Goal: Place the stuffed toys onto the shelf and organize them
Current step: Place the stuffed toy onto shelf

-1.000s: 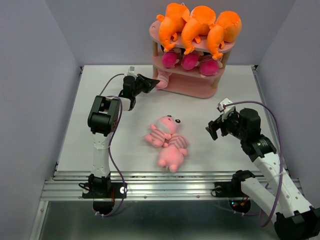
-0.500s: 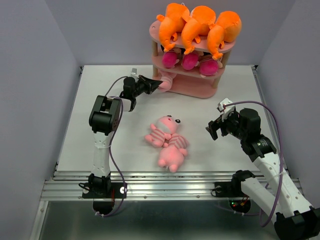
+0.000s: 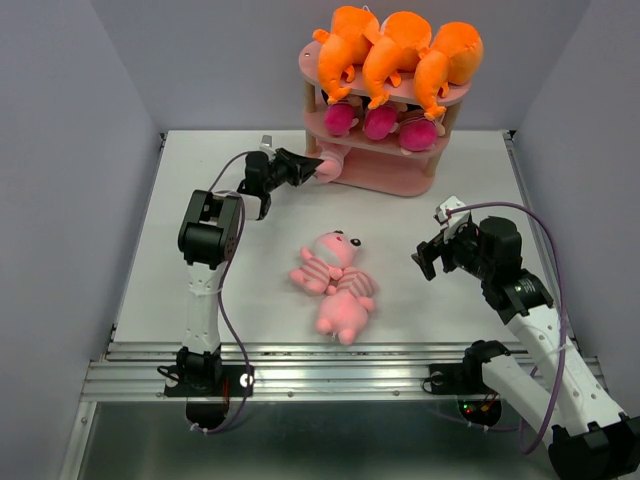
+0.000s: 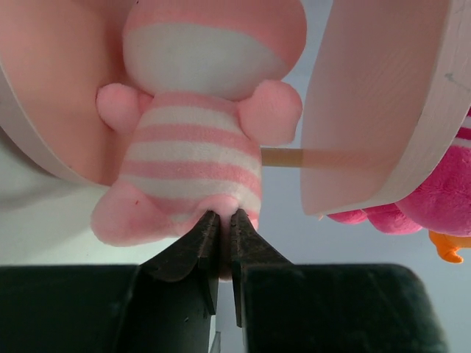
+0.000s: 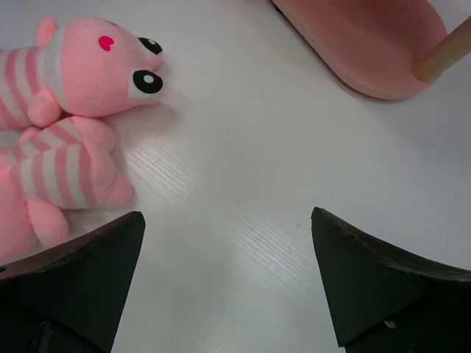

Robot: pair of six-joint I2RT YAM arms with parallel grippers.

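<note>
eased slightly right toward upper centre, the left claw [image 4: 221, 218] now has its striped pig [image 4: 195, 158] head-first between the lower tiers of the pink shelf [image 3: 392, 181], tips nipped nearly together on its rump, likely about to release.

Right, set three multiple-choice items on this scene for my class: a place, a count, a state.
1. Which tier of the shelf holds the orange monsters? A bottom B middle C top
2. How many striped pigs lie on the table? A two B four C none
3. The right gripper is: A shut on a pig B open and empty C shut on a doll
Answers: C, they crowd the uppermost tier; A, a pair lies mid-table; B, its fingers stand wide over bare table.
</note>
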